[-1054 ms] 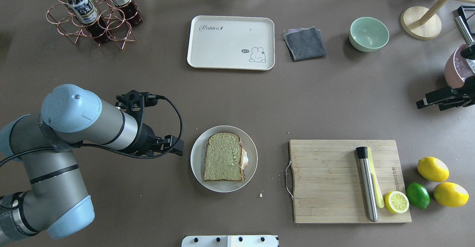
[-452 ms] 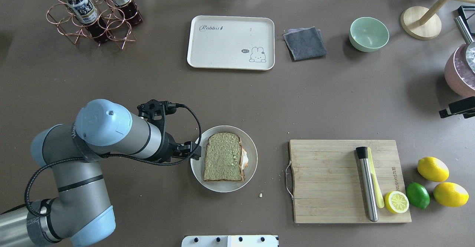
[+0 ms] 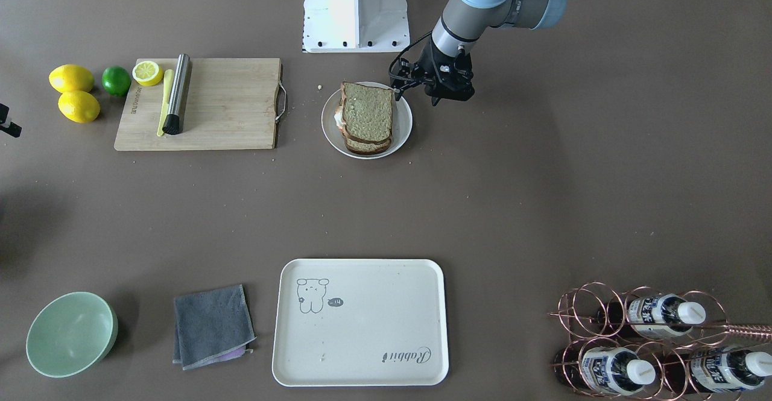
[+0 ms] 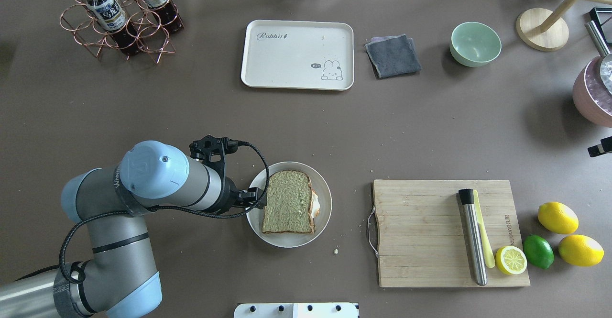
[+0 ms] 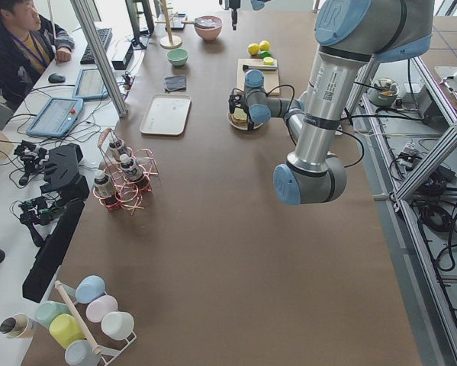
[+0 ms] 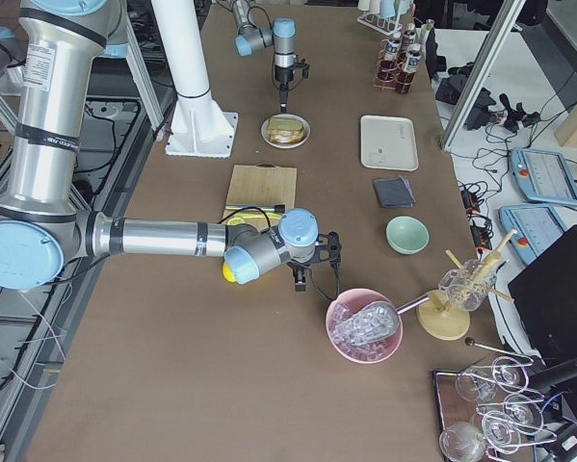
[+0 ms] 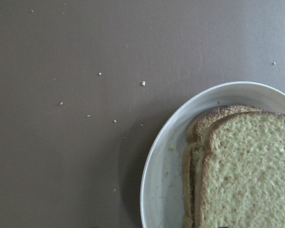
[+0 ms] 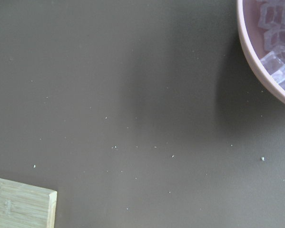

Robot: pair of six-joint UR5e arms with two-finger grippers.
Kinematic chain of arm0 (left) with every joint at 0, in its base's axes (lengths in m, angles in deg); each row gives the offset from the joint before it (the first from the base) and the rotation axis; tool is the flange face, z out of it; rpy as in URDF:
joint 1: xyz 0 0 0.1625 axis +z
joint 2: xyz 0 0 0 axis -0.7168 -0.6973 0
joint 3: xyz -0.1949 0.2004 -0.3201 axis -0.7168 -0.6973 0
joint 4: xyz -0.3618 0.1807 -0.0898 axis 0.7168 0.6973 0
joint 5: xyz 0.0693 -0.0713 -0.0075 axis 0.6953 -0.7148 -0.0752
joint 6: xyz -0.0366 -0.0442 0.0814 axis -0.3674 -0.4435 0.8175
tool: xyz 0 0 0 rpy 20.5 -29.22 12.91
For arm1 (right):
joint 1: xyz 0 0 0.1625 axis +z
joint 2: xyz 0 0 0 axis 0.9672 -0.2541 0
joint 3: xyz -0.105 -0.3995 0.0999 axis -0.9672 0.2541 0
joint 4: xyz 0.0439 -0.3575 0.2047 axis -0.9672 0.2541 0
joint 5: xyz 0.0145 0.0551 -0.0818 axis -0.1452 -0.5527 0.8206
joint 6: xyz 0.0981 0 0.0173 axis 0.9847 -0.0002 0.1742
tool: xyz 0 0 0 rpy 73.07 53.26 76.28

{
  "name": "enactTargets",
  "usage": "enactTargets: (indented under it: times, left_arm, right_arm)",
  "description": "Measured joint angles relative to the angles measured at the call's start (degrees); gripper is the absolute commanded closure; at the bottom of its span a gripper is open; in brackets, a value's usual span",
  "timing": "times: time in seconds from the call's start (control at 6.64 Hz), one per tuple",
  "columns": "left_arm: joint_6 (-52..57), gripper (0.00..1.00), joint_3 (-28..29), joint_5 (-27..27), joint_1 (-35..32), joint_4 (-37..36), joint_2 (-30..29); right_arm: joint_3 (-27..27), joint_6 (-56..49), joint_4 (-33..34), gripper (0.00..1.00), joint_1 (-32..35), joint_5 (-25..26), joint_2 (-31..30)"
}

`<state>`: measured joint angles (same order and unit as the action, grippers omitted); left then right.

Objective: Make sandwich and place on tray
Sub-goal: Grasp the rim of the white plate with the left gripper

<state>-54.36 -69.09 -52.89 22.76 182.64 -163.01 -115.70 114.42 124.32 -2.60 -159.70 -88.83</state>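
free: tabletop (image 4: 296,126) between plate (image 4: 287,239) and tray (image 4: 287,64); obstacle: cloth (image 4: 393,56) beside tray

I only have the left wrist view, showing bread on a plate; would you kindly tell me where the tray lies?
Observer: The tray sits across the table from the plate, on the side far from the robot, with no food on it.
Operator: Is the egg in the sandwich?
Observer: Yes, it peeks out on the edge facing the cutting board.
Operator: Where is the left end effector?
Observer: Over the plate's rim, on the side opposite the cutting board.
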Motion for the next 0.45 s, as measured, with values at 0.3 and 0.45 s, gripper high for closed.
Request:
enactTargets:
  times: [0.3,0.45]
  left_arm:
    - [-1.56,0.27,2.75,0.13,0.15,4.30,-0.10]
    - [-2.12,0.29,3.31,0.13,0.21,5.23,-0.05]
  right_arm:
    - [-0.99,-0.19,0.23,0.00,0.18,0.01,-0.47]
    - [-1.21,-0.19,0.30,0.00,0.14,0.01,-0.51]
